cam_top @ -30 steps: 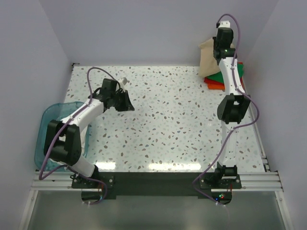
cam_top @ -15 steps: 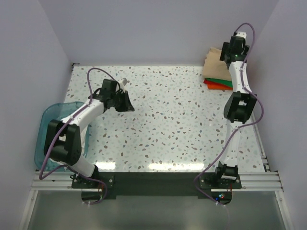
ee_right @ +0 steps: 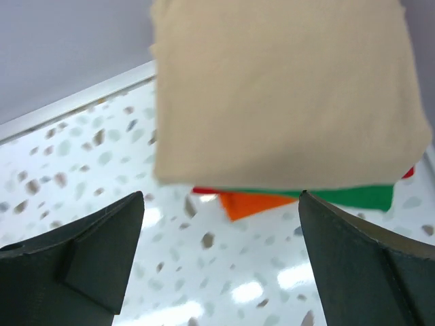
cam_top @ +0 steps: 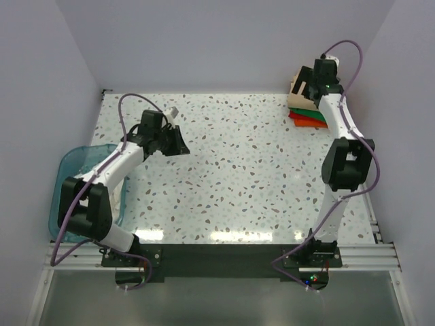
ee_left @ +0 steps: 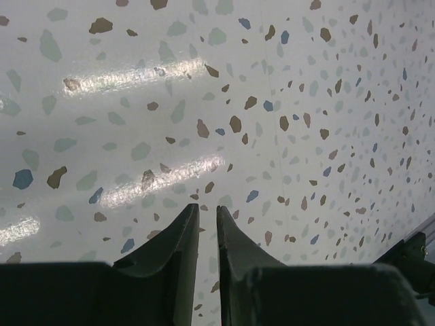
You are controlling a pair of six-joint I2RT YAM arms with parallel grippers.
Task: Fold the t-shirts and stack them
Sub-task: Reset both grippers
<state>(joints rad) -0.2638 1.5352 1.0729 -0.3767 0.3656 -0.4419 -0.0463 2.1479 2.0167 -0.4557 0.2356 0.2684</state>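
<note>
Right gripper (ee_right: pixel 221 204), wide open and empty, hovers over the folded tan t-shirt (ee_right: pixel 282 95) topping the stack (cam_top: pixel 307 117) at the far right, soft light cloth best pinched along an edge, while the left gripper (ee_left: pixel 207 217) hangs nearly closed and empty at the left.

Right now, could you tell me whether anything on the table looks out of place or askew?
The stack in the far right corner is slightly uneven: the tan t-shirt lies on top, while the green t-shirt and a corner of the orange-red t-shirt stick out from under its near edge. No spill or damage shows.
</note>
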